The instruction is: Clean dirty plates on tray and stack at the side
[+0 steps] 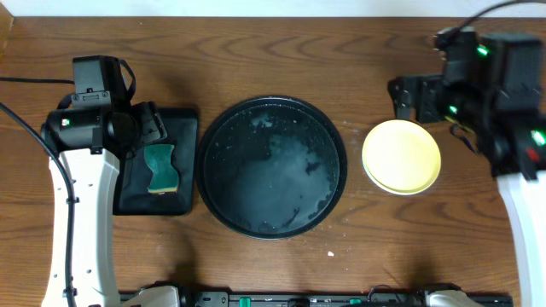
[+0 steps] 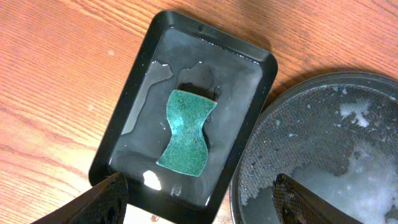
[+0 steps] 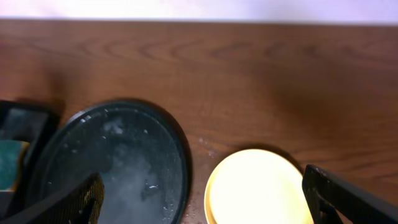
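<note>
The round black tray (image 1: 271,166) sits mid-table, wet and soapy, with no plate on it. It also shows in the left wrist view (image 2: 323,149) and the right wrist view (image 3: 112,168). A stack of plates (image 1: 401,157) stands right of the tray with the pale yellow one on top (image 3: 258,190); the ones beneath are mostly hidden. My left gripper (image 2: 199,202) is open and empty above the back part of the small rectangular tray. My right gripper (image 3: 205,202) is open and empty, above the table by the stack.
A small black rectangular tray (image 1: 160,162) lies left of the round tray, holding a green sponge (image 1: 159,167), which also shows in the left wrist view (image 2: 186,132) in shallow water. Bare wooden tabletop lies behind and in front of the trays.
</note>
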You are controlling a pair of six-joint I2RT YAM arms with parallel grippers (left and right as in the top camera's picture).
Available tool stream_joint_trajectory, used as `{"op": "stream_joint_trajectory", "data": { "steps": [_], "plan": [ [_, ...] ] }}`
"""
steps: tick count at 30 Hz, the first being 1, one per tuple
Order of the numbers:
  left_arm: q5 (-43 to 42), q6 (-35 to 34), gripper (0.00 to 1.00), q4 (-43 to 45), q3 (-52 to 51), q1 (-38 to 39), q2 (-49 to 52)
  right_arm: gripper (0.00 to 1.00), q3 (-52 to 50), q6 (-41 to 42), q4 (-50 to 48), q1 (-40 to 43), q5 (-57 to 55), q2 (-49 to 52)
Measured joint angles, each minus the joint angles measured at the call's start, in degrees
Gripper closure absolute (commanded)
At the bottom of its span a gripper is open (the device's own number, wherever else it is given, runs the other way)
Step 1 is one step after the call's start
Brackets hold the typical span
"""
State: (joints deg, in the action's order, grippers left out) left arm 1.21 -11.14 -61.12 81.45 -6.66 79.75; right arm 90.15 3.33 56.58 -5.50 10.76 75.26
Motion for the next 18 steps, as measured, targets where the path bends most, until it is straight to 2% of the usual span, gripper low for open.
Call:
{"op": "stream_joint_trajectory", "data": {
  "steps": [5,13,16,18],
  "plan": [
    [0.0,0.0,0.25,0.0,0.0,0.0,0.0,0.01,0.5,-0.1,8.2,0.0,0.0,-11.3],
    [0.0,0.0,0.25,0.0,0.0,0.0,0.0,0.01,0.9,-0.8,20.2,0.0,-1.7,-20.6],
    [0.0,0.0,0.25,0.0,0.0,0.0,0.0,0.01,0.9,-0.9,19.8,0.0,-5.2,-21.8],
    [0.0,0.0,0.25,0.0,0.0,0.0,0.0,0.01,-0.4,-1.0,16.2,0.0,-7.7,-22.4]
  ]
}}
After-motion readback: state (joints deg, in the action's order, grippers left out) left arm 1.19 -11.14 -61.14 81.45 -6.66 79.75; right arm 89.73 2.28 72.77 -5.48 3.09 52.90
